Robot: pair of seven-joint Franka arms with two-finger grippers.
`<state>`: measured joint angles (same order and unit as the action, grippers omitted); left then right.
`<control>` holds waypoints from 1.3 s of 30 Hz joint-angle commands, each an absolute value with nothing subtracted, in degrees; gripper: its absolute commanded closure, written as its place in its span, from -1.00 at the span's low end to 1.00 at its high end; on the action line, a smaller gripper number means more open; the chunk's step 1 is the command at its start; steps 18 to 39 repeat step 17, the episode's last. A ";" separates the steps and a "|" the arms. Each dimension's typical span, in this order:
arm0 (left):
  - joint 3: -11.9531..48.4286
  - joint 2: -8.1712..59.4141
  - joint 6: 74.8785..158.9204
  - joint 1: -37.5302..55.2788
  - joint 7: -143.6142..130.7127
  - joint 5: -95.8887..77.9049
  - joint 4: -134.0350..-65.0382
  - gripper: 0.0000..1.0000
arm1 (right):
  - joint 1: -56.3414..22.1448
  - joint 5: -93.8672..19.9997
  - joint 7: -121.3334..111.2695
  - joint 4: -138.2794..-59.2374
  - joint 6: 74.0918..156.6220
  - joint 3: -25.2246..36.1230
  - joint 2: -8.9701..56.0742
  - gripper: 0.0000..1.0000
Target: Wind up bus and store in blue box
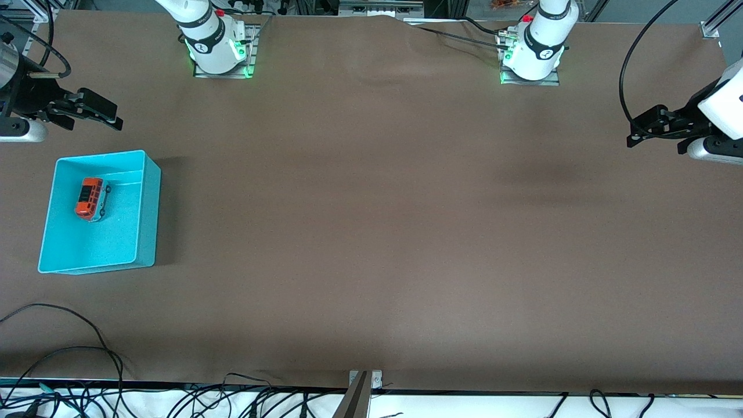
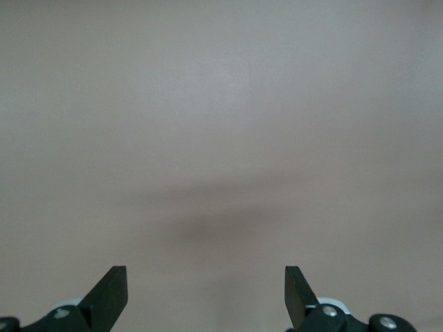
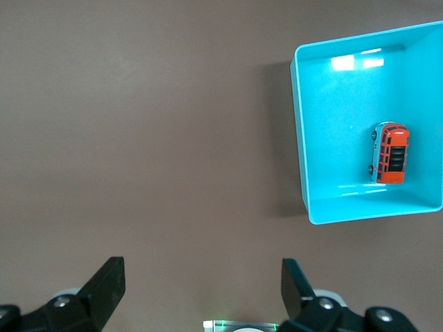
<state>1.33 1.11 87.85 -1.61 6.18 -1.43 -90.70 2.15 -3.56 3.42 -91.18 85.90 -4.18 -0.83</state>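
The table point(image 1: 371, 232) is bare but for the box point(image 1: 148, 209) just below the right hand point(image 1: 98, 113), the bus point(image 1: 92, 198) stored inside. Both hands, the left hand point(image 1: 644, 130) waiting well away, are spread apart and hold nothing, apparently finished.

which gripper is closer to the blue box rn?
The right gripper: it hangs open over bare table beside the blue box, which holds the bus. The left gripper, also open, waits at the left arm's end of the table.
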 commanded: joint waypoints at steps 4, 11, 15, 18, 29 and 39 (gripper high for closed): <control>1.41 1.93 87.28 -1.76 5.89 -0.44 -88.86 -1.00 | 2.37 0.26 1.58 -90.18 84.64 -3.87 -0.35 -1.00; 1.49 1.93 87.28 -1.76 5.89 -0.44 -88.77 -1.00 | 2.64 0.35 1.49 -90.26 84.02 -3.25 -0.35 -1.00; 1.49 1.93 87.28 -1.76 5.89 -0.44 -88.86 -1.00 | 2.55 0.35 1.49 -90.26 84.02 -3.25 -0.35 -1.00; 1.49 1.93 87.28 -1.76 5.89 -0.44 -88.86 -1.00 | 2.55 0.35 1.49 -90.26 84.02 -3.34 -0.26 -1.00; 1.49 1.93 87.28 -1.76 5.89 -0.44 -88.86 -1.00 | 2.55 0.35 1.49 -90.26 84.02 -3.34 -0.26 -1.00; 1.49 1.93 87.28 -1.76 5.89 -0.44 -88.86 -1.00 | 2.55 0.35 1.49 -90.26 84.02 -3.34 -0.26 -1.00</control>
